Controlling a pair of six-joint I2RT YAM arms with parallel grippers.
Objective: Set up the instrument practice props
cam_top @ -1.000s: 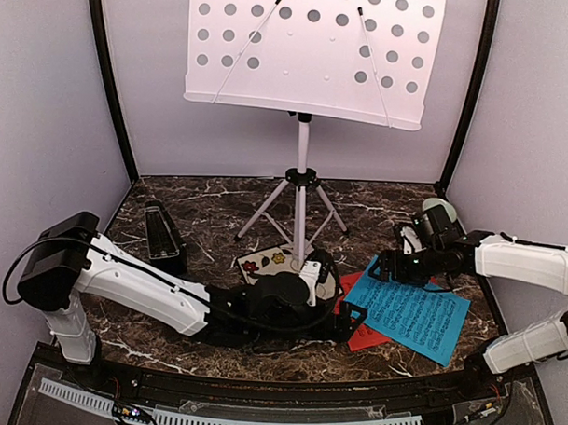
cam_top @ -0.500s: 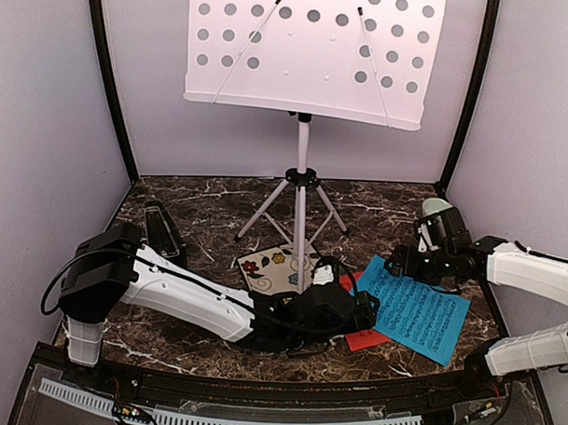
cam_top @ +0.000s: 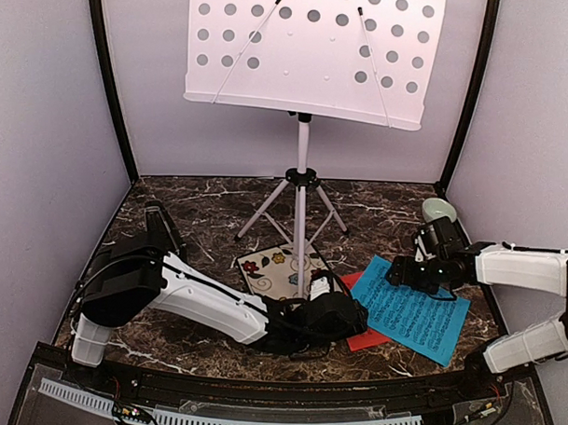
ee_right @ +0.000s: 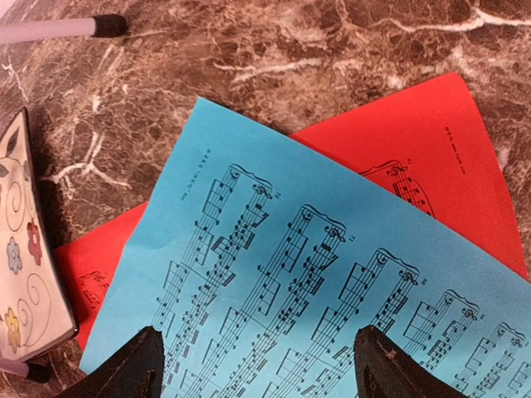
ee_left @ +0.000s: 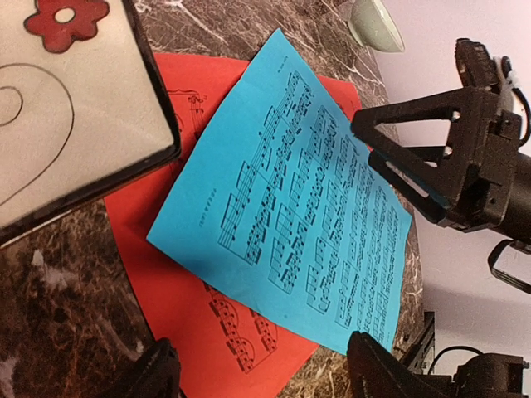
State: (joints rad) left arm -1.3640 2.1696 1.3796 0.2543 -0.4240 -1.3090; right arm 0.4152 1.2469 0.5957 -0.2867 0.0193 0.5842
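The blue sheet lies flat on the red sheet at the near right of the surface, and both sit between the 2 grippers. The blue sheet's long axis runs skewed, from far left to near right, and it covers most of the red 1, so I judge it has to come off first.

The right gripper hangs over the blue sheet's far-left corner, fingers spread and empty; its wrist view shows the printed staves directly beneath. The left gripper is low at the sheets' left edge, also spread and holding nothing, with the red sheet's near-left part under it. The right gripper looks nearer to a free blue corner.

No edge is lifted, so a pinch would probably need a corner that overhangs the red sheet. Room is tight on the left, where the floral tile touches or overlaps the red sheet beside the tripod legs. A bowl stands far right by the wall. The music stand rises at far centre with open air below its tray. The metronome stands far left, behind the left arm.
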